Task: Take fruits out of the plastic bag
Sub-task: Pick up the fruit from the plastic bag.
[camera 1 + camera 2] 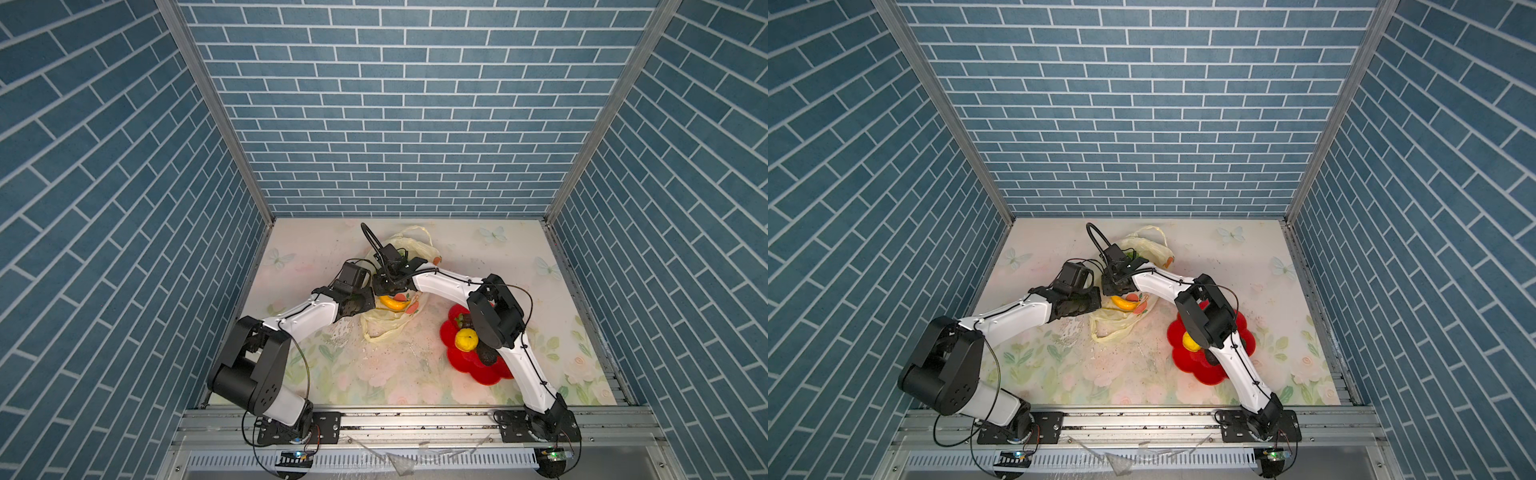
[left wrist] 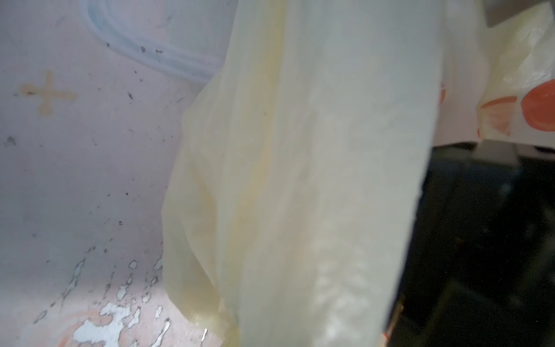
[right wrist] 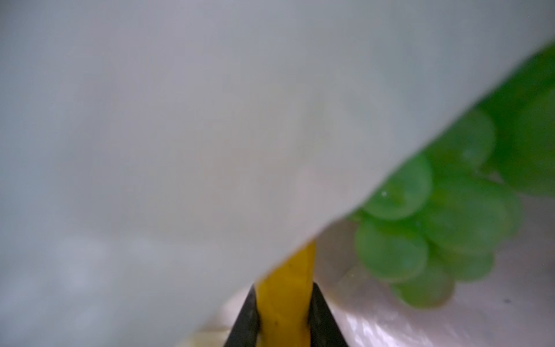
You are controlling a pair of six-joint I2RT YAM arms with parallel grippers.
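Note:
The pale-yellow plastic bag (image 1: 386, 326) lies crumpled at the middle back of the table, seen in both top views. A yellow banana (image 1: 395, 304) shows at its mouth. My right gripper (image 3: 283, 288) reaches into the bag, and its black fingers (image 3: 318, 303) are shut on the banana (image 3: 285, 270). A green grape bunch (image 3: 435, 216) lies just beyond, half under bag film (image 3: 180, 120). My left gripper (image 1: 371, 300) sits at the bag's left edge. In the left wrist view the taut bag (image 2: 300, 180) hides its jaws, which are shut on the film.
A red flower-shaped plate (image 1: 457, 368) at the right front holds a yellow lemon (image 1: 465, 339), a strawberry (image 1: 459, 321) and a dark avocado-like piece (image 1: 487, 355). The right arm's elbow (image 1: 496, 316) hangs over the plate. Blue brick walls close three sides.

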